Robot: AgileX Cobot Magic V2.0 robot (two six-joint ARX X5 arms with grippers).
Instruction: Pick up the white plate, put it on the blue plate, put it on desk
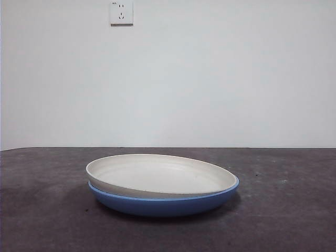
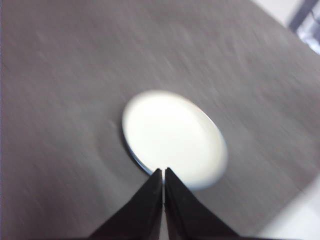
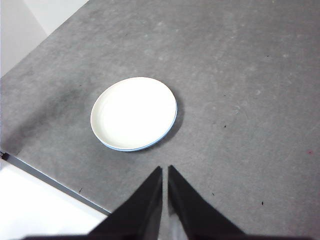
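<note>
While the white plate (image 1: 157, 176) is sitting tilted inside the blue plate (image 1: 163, 203) on the worktop (image 1: 42, 210), the left pincer (image 2: 163, 172) and right pincer (image 3: 164, 170) are hovering above (both closed, empty).

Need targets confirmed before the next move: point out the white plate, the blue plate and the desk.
white plate (image 1: 157, 176): front view, inner floor.
blue plate (image 1: 163, 205): front view, outer side wall under the white plate.
desk (image 1: 294, 210): front view, bare top beside the stacked plates.
</note>
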